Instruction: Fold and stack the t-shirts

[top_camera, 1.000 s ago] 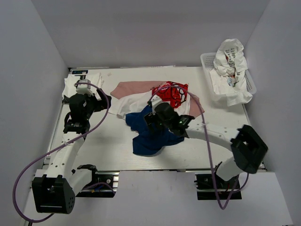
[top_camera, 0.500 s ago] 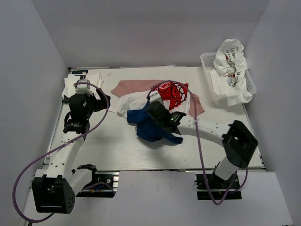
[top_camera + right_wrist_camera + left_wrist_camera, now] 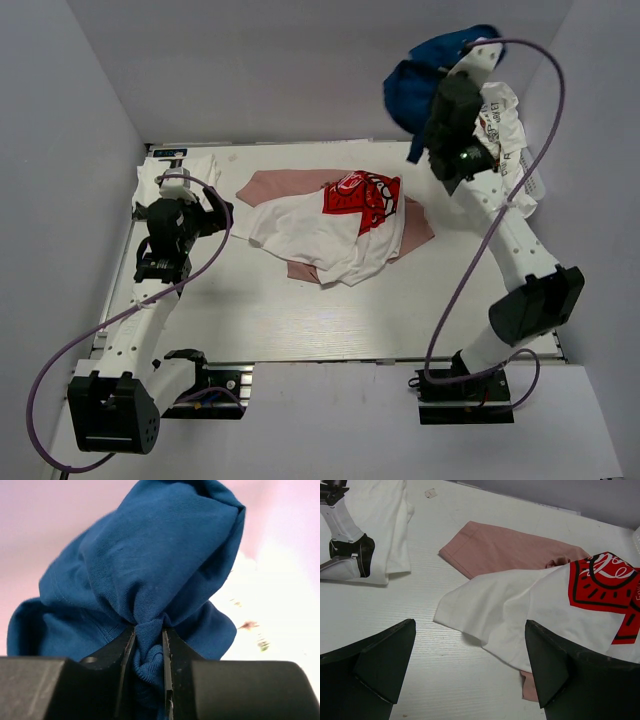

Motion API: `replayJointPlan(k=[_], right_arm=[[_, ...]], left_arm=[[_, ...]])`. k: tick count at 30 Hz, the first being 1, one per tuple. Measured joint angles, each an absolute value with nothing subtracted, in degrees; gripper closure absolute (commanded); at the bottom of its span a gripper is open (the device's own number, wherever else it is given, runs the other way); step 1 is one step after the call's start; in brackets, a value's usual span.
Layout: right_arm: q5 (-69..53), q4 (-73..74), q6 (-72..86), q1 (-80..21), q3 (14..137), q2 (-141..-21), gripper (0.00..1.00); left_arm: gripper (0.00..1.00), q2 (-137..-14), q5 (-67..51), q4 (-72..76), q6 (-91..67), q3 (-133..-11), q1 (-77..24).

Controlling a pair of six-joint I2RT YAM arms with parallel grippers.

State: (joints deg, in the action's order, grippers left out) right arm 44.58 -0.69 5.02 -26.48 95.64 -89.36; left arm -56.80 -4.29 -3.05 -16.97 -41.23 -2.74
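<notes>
My right gripper (image 3: 148, 630) is shut on a bunched fold of the navy t-shirt (image 3: 150, 565). It holds the navy t-shirt (image 3: 420, 85) high in the air at the back right, beside the basket. A white t-shirt with a red graphic (image 3: 330, 235) lies crumpled mid-table on top of the dusty-pink t-shirt (image 3: 290, 185). At the left, my left gripper (image 3: 470, 630) hovers open over the table, facing the white t-shirt's (image 3: 520, 605) sleeve; the pink t-shirt (image 3: 515, 547) lies beyond it.
A white slotted basket (image 3: 536, 180) at the back right corner holds crumpled white tees (image 3: 490, 120). A folded white tee (image 3: 165, 180) lies at the far left, by the left arm. Grey walls enclose the table on three sides.
The right gripper shut on the navy t-shirt in the middle pile and swung it up to the back right. The white and pink t-shirts are now uncovered. The left arm stayed still.
</notes>
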Motion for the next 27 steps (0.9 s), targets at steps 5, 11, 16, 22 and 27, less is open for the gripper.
replayJointPlan(k=[5,11,16,22,27], right_arm=[[45.7,-0.4,2.9,-14.3,105.7,-98.7,1.0],[37.6,7.4,4.0,-5.2,110.1,-111.4,0.1],[27.8,18.2,4.1,-3.2,114.1,-120.4,0.1],[15.5,17.5,4.3,-7.7,99.5,-110.9,0.1],[8.1,14.4,4.0,-17.2,86.6,-100.1,0.1]], left_arm=[[0.0,-57.0,-4.2,-3.4,-17.0,-41.5,-2.7],[0.0,-57.8,-3.8,-3.5,-17.0,-42.0,-2.7],[0.0,-58.0,-3.8,-3.9,-17.0,-42.1,-2.7],[0.0,-58.8,-3.8,-4.2,-17.0,-42.2,-2.7],[0.0,-59.7,-3.9,-4.7,-16.9,-42.9,-2.7]])
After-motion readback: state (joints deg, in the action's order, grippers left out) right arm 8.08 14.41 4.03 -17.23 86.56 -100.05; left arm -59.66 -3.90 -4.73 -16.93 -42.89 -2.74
